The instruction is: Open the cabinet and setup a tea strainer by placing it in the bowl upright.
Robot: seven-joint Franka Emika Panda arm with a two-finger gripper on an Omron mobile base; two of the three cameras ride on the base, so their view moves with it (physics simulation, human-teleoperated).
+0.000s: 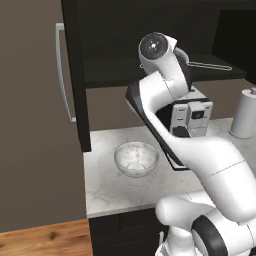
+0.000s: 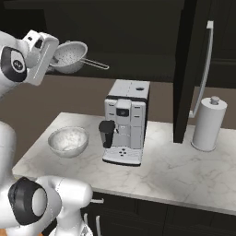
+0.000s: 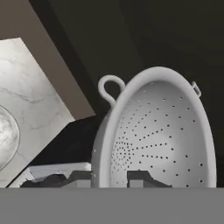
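Observation:
The cabinet [image 2: 133,32] stands open, its doors [image 1: 75,75] [image 2: 186,69] swung out. My gripper [image 2: 50,62] [image 3: 109,179] is shut on the rim of the tea strainer [image 2: 69,55] [image 3: 157,131], a perforated silver basket held tilted at the height of the cabinet shelf. The strainer's thin handle [image 1: 210,65] points right, away from the hand. The glass bowl [image 1: 136,159] [image 2: 68,140] [image 3: 5,135] sits on the marble counter well below the strainer, with nothing in it. In the left base view my own arm hides the gripper.
A coffee machine [image 1: 192,117] [image 2: 125,122] stands on the counter [image 2: 175,170] just right of the bowl. Further right is a paper towel roll [image 1: 244,114] [image 2: 208,123]. The right door's bar handle [image 2: 207,64] hangs over the counter near the roll.

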